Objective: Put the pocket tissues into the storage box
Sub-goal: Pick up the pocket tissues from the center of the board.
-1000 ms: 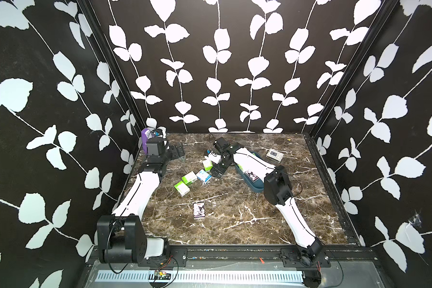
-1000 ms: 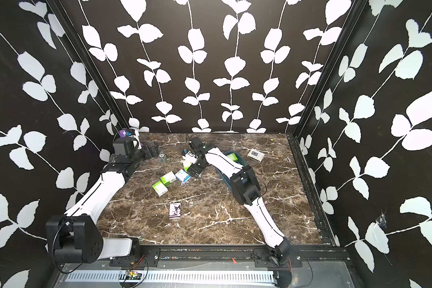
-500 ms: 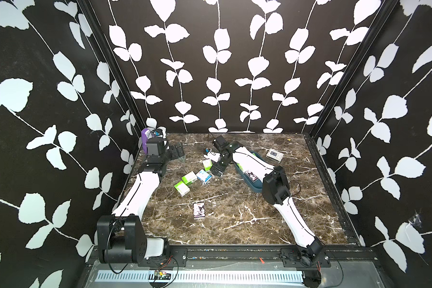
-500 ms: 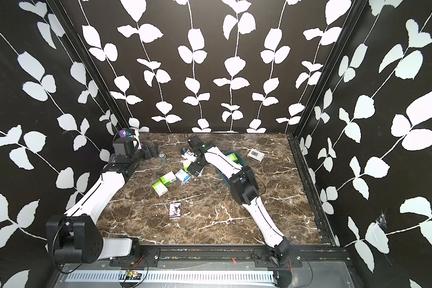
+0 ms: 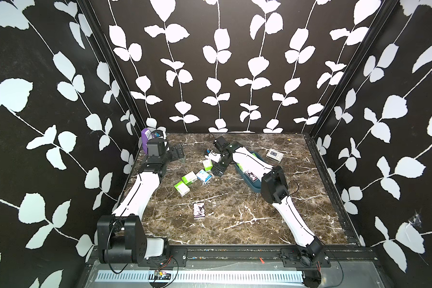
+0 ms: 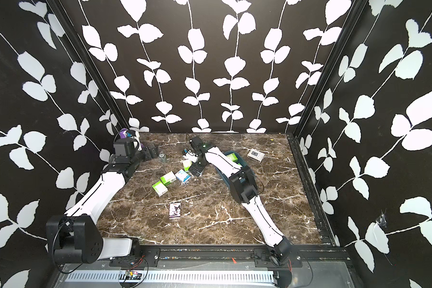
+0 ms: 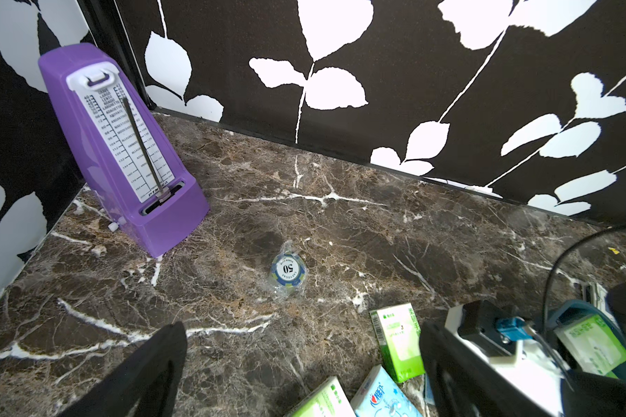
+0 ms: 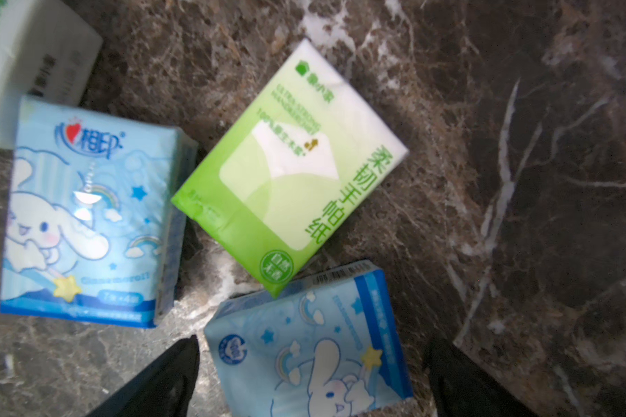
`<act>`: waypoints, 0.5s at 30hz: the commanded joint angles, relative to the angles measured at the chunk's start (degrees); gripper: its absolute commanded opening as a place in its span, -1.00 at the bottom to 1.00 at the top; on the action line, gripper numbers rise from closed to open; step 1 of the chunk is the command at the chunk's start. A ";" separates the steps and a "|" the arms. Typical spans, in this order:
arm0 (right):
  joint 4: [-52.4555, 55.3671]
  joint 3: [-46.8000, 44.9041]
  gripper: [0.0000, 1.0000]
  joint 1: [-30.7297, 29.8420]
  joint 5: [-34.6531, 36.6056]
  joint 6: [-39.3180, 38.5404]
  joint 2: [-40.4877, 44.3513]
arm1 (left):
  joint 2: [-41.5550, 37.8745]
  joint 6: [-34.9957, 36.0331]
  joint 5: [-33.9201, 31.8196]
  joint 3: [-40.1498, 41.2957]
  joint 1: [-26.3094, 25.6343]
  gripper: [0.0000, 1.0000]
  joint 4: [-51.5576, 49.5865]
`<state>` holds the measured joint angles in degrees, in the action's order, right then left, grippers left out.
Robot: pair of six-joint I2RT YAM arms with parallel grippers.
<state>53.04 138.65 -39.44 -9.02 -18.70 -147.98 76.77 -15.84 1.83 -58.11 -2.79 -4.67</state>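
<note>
Top views: the pocket tissues (image 5: 188, 177) are lying loose around the centre of the marble table (image 5: 235, 224), and a few are already sitting in the storage box (image 5: 257, 189), right of centre and partly under the R arm. The right gripper (image 5: 215, 172) is hanging just right of the loose group.

L wrist view: the left gripper (image 7: 297, 368) is standing wide apart w/ nothing between, facing a purple metronome (image 7: 123, 144) and a chip (image 7: 288, 270) near the far-left corner.

R wrist view: the right gripper's jaws are standing wide apart. A blue pack (image 8: 311, 346) is lying between them, not clamped. A green pack (image 8: 290, 169) is touching its edge.
</note>
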 commanded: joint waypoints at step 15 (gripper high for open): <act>3.46 2.55 0.70 0.67 -3.72 0.29 -1.49 | -2.58 1.09 -0.71 -0.59 0.24 0.98 -1.31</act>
<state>54.59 138.78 -39.11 -11.90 -18.41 -148.14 76.69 -15.40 1.39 -58.11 -2.79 -4.91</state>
